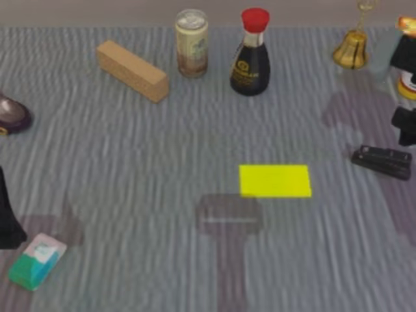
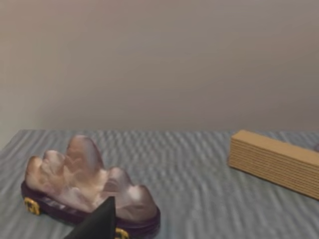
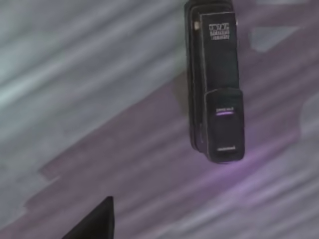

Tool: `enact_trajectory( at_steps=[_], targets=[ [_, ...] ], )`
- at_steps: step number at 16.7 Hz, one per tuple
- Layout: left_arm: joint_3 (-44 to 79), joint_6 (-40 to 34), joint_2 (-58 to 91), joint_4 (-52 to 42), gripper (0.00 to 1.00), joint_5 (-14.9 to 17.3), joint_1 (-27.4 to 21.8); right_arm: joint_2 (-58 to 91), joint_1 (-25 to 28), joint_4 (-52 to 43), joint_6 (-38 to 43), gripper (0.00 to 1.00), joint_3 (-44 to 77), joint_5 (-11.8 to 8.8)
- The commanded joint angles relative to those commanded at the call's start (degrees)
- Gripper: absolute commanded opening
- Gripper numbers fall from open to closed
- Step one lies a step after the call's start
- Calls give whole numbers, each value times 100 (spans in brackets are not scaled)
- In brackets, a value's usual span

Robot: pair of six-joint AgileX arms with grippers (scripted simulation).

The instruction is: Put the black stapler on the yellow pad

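Our right hand hangs at the counter's right edge, and we cannot tell whether it is spread or pressed together; only one dark fingertip shows in its wrist view. The stapler lies flat on the counter just in front of this hand, apart from it, untouched. The pad lies flat well to the left of the hand, with bare counter between it and the stapler, so the stapler is not yet on the pad. Behind the hand stand a bell and, farther left, a soy bottle, a can and a wooden block. Our left hand sits parked at the far left edge, its state also unclear; a rock ornament stands close behind it and a teal box lies just beside it.
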Motion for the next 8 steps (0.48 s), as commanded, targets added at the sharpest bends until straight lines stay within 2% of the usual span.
enact_trajectory(
  at_steps=[4, 8],
  targets=[
    [0, 0, 0, 0, 100, 0, 0, 756, 38, -441, -371, 100, 728, -21],
    [0, 0, 0, 0, 100, 0, 0, 806, 40, -471, -397, 100, 784, -22]
  ],
)
